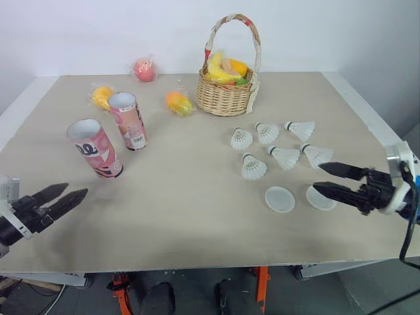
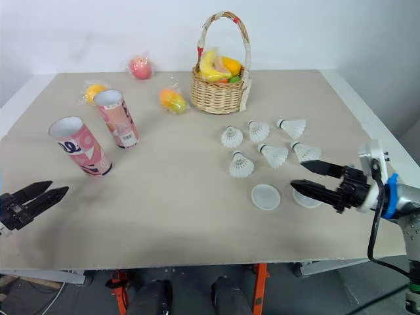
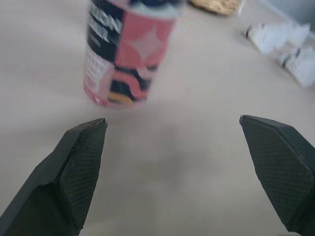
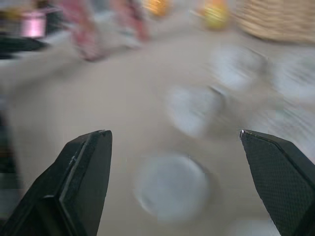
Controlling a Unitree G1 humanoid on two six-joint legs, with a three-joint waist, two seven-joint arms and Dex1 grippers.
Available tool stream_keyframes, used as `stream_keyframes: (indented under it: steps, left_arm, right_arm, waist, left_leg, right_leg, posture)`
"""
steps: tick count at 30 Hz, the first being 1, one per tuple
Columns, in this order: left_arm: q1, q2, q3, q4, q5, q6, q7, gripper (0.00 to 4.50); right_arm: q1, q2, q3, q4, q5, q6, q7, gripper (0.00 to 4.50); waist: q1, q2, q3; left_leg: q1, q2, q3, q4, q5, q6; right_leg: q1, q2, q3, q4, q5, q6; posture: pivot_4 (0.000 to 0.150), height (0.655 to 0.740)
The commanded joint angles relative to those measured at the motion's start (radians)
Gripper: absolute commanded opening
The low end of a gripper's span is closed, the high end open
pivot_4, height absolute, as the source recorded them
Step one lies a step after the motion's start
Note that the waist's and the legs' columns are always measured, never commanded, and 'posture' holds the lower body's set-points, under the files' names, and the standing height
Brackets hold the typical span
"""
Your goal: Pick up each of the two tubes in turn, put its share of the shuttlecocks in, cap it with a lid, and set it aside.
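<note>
Two pink tubes stand open-topped on the left of the table: the nearer tube point(image 1: 96, 148) and the farther tube point(image 1: 128, 121). Several white shuttlecocks point(image 1: 274, 146) lie right of centre. Two white lids rest in front of them, one lid point(image 1: 279, 199) in the open and the other lid point(image 1: 319, 197) partly under my right gripper point(image 1: 321, 178), which is open well above it. My left gripper point(image 1: 64, 193) is open near the front left edge, short of the nearer tube point(image 3: 127, 54), with nothing between its fingers.
A wicker basket point(image 1: 226, 97) of fruit stands at the back centre. Wrapped fruits lie behind the tubes: an orange one point(image 1: 102, 96), a pink one point(image 1: 144, 69) and a yellow-orange one point(image 1: 179, 103). The table's front edge point(image 1: 197, 266) runs well below both grippers.
</note>
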Motion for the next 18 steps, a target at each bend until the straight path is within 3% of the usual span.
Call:
stream_keyframes:
  steps: [1,8,18]
  left_arm:
    - [-0.032,-0.013,-0.025,0.043,0.078,-0.132,-0.023,4.50]
    - [-0.170,-0.058,-0.138,0.179,0.199,-0.341,-0.058,4.50]
    - [-0.446,-0.076,-0.225,0.554,0.286,-0.474,-0.100,4.50]
  right_arm:
    - [-0.056,0.038,0.078,-0.201,0.071,0.036,-0.046,4.45]
    - [-0.211,0.190,0.233,-0.317,0.081,0.048,-0.186,4.45]
    - [-0.203,0.194,0.241,-0.341,0.081,0.017,-0.191,4.45]
  waist:
    - [0.000,0.000,0.000]
    - [0.004,-0.002,-0.001]
    - [0.005,-0.006,-0.003]
  left_leg:
    - [0.000,0.001,0.000,0.000,0.000,0.000]
    - [-0.002,0.000,-0.001,0.001,0.000,-0.001]
    - [-0.010,-0.001,-0.003,0.002,-0.001,0.000]
  right_leg:
    - [0.000,0.001,0.000,0.000,0.000,0.000]
    - [-0.001,0.001,0.000,0.000,0.001,0.000]
    - [-0.004,0.000,-0.002,-0.001,0.003,-0.003]
  posture:
    - [0.150,0.7400]
    - [0.150,0.7400]
    - [0.150,0.7400]
